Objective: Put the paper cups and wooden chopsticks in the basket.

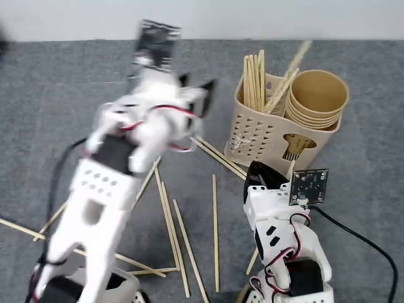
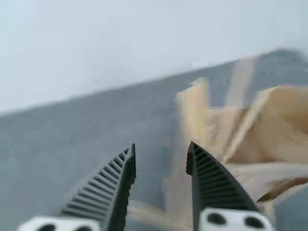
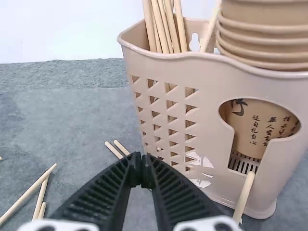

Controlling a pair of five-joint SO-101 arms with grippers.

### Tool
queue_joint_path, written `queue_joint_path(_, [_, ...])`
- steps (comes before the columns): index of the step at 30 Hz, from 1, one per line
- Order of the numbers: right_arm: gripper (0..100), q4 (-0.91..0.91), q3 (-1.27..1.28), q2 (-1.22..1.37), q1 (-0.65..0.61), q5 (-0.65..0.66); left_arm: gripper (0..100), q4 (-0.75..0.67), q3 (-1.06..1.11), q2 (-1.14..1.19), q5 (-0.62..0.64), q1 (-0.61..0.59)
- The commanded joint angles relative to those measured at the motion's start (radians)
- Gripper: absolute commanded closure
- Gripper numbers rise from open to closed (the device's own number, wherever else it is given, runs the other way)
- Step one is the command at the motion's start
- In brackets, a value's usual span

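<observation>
A beige basket (image 1: 265,136) stands at the back right, holding a stack of paper cups (image 1: 317,98) and several upright wooden chopsticks (image 1: 254,79). More chopsticks (image 1: 214,230) lie scattered on the grey mat. My left gripper (image 1: 196,95) is raised in the air left of the basket, open and empty; its wrist view shows the fingers (image 2: 115,187) apart with the basket (image 2: 240,139) blurred beyond. My right gripper (image 1: 262,173) sits low in front of the basket, shut with nothing in it; its fingertips (image 3: 141,166) meet before the basket wall (image 3: 192,110), cups (image 3: 264,29) above.
Grey mat (image 1: 57,95) covers the table, with open room at the back left. A black cable (image 1: 360,237) trails right of the right arm. One chopstick (image 3: 244,195) leans against the basket's front. Loose sticks (image 3: 29,195) lie on the mat.
</observation>
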Motion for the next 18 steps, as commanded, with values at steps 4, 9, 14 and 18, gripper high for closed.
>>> queue_joint_path(4, [98.7, -0.027, -0.008, -0.007, 0.004, -0.009, 83, 0.399, -0.007, -0.153, -0.002, -0.236])
queue_joint_path(9, [98.7, -0.025, -0.008, -0.007, 0.004, -0.009, 83, 0.572, 0.076, -0.199, -0.103, -0.365])
queue_joint_path(14, [98.7, -0.044, 0.015, -0.007, 0.004, -0.009, 82, 0.591, 0.257, -0.255, -0.255, -0.529])
queue_joint_path(18, [98.7, -0.108, 0.068, -0.007, 0.004, -0.003, 82, 0.589, 0.409, -0.276, -0.500, -0.660])
